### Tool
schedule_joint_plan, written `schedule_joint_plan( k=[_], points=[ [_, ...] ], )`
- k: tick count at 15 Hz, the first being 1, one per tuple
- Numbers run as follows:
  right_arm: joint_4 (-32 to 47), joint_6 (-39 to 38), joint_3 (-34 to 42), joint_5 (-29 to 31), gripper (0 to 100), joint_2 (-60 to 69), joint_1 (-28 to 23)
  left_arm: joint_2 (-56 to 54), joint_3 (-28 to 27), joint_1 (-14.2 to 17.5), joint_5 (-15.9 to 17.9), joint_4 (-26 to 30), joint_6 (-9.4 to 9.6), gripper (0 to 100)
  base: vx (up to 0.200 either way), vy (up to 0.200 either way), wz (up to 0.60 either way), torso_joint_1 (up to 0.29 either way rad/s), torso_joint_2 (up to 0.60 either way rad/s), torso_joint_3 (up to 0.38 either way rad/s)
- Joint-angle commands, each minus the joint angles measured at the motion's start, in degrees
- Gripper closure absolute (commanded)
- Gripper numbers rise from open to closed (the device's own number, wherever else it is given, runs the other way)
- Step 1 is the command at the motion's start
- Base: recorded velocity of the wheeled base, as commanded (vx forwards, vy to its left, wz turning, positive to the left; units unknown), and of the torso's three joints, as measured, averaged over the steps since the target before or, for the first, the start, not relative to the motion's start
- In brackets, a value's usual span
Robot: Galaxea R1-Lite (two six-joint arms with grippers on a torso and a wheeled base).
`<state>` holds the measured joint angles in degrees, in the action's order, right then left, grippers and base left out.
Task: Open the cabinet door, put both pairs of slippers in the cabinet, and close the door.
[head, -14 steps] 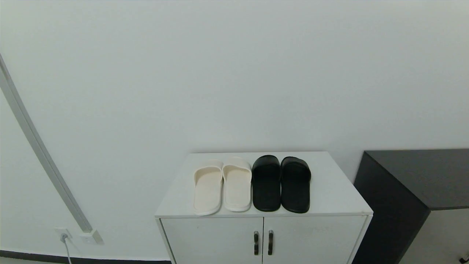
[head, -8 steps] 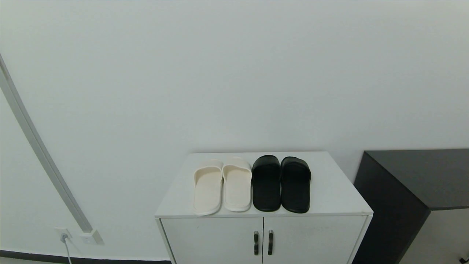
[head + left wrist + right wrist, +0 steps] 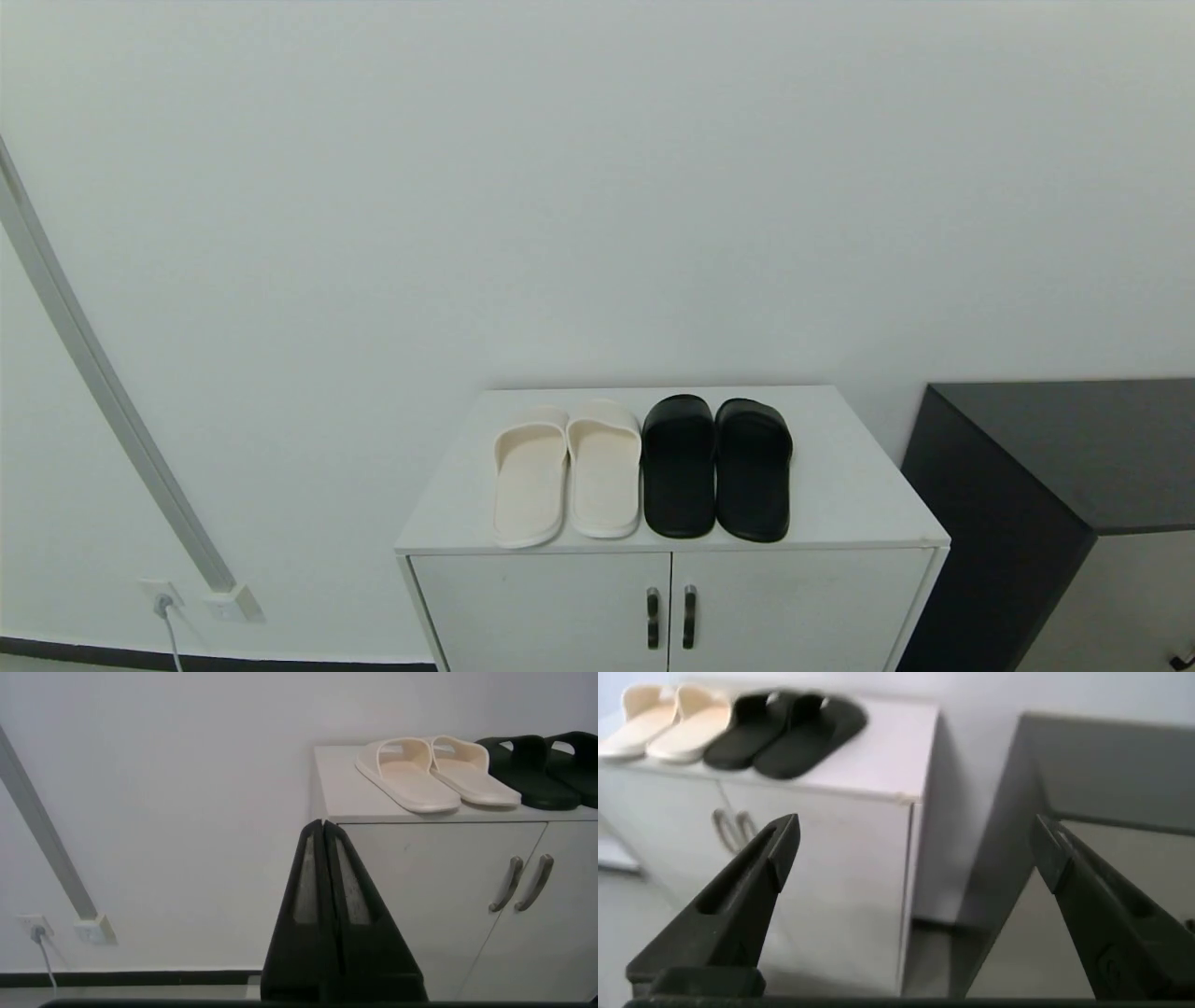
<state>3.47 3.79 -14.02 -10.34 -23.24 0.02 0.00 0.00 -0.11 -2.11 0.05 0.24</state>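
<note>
A plain white wall fills the back of the room. On its left, a grey strip runs down at a slant to a socket near the floor.

The left gripper hangs low, out in front of the cabinet and off to its left side. Its fingers are pressed flat together, and they hold nothing. I think it is just waiting there.

The cabinet is white and stands against the wall. On its top sit the white slippers, side by side, toes to the wall. Just beside them, touching, are the black slippers, lined up the same way. All four are near the front edge, so I think they will be easy to grab from the front.

Under them, the left door and the right door are both closed. Their handles stand upright, close together in the middle.

A dark box stands right of the cabinet, a bit apart.

The right gripper is low too, off to the cabinet's right. Its fingers are spread wide, with nothing in them. That looks ready for a handle, since a door has to open first.

In the head view nothing has moved since a moment ago. The slippers and doors are just as they were.
</note>
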Motion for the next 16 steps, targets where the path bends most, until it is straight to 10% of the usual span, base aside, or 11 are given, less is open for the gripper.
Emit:
schedule_joint_plan(
  k=[1, 7, 16],
  points=[
    [-4.62, 0.08, -3.82, -3.2, 0, -19.83, 2.88, 0.09, 0.0, 0.02, 0.0, 0.04, 0.2, 100, 0.0, 0.0, 0.0, 0.0, 0.0, 0.0],
    [-22.99, -14.07, -10.15, 12.71, 0, -44.53, 28.63, 0.09, 0.0, 0.02, 0.0, 0.04, 0.2, 100, 0.0, 0.0, 0.0, 0.0, 0.0, 0.0],
    [-23.25, -20.23, -27.99, 24.31, 0, -66.85, 42.95, 0.0, 0.0, -0.07, 0.0, 0.04, 0.11, 100, 0.0, 0.0, 0.0, 0.0, 0.0, 0.0]
  ],
)
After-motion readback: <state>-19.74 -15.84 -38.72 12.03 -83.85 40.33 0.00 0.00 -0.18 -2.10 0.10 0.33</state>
